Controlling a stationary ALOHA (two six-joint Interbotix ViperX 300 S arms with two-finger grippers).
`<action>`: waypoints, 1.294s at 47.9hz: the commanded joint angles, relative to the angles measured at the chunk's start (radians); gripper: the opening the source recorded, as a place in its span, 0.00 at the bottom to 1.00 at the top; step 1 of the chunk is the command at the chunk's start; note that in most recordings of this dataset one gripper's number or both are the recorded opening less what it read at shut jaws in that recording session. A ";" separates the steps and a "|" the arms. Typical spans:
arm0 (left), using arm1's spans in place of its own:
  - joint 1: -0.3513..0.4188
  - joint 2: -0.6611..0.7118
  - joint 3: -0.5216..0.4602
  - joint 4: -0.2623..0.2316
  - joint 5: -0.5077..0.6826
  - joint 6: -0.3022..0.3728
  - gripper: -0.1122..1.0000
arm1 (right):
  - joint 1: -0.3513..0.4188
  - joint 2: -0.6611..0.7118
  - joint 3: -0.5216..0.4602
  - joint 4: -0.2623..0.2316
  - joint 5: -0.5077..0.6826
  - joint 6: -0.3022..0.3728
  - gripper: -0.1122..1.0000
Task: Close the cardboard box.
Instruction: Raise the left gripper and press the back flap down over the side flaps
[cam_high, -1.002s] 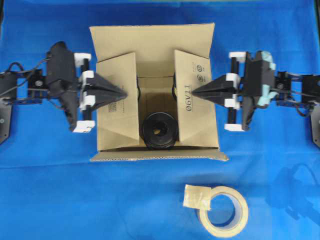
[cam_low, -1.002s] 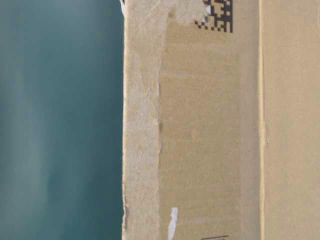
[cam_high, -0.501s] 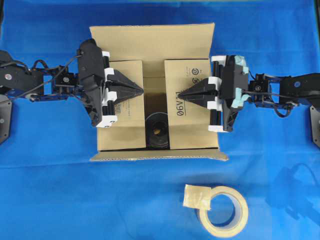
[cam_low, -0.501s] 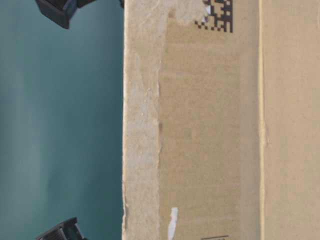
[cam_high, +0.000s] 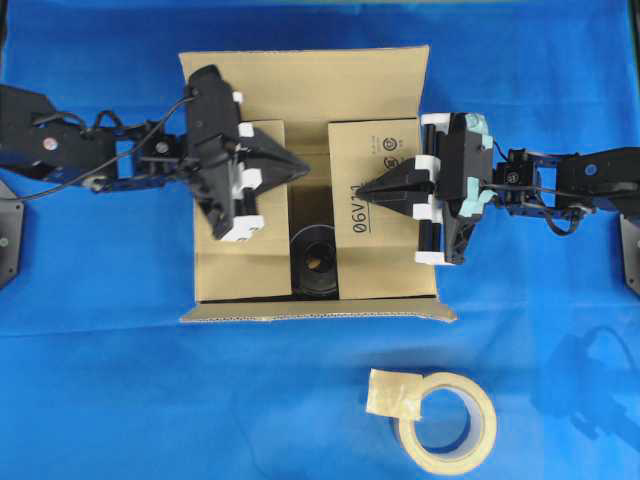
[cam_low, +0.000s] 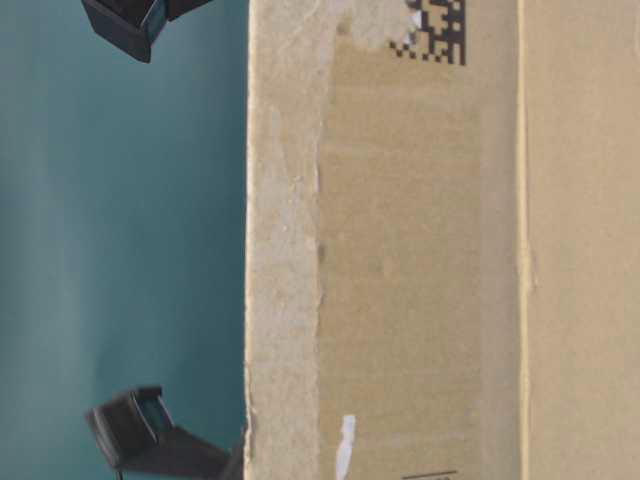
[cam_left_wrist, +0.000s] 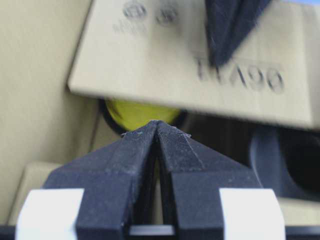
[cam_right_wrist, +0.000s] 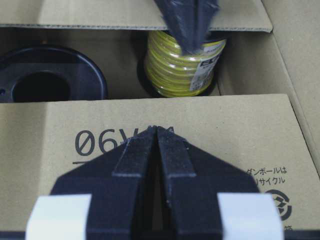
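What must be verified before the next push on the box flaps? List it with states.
1. Left gripper jaws shut for pushing: ok.
2. Right gripper jaws shut, tip over the printed side flap: ok.
3. Both side flaps of the large brown cardboard box folded flat: cannot tell.
4. Black spool and yellow wire spool below flap level: cannot tell.
5. Long far and near flaps folded: not ok, both open.
6. Tan tape roll apart from the box: ok.

Brown box (cam_high: 305, 85) with black printing, blue cloth (cam_high: 150, 400), black spool (cam_high: 315, 262), yellow-wound spool (cam_right_wrist: 181, 60), cream tape roll (cam_high: 445, 412).
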 joint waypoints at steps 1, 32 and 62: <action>0.023 0.008 -0.052 -0.002 -0.006 0.002 0.10 | -0.002 -0.008 -0.018 0.002 -0.008 0.002 0.10; 0.112 0.100 -0.146 -0.002 -0.003 0.067 0.10 | 0.002 -0.008 -0.015 0.002 -0.009 0.009 0.10; 0.115 0.120 -0.130 -0.002 -0.003 0.066 0.10 | 0.009 -0.077 -0.026 0.002 0.044 0.011 0.10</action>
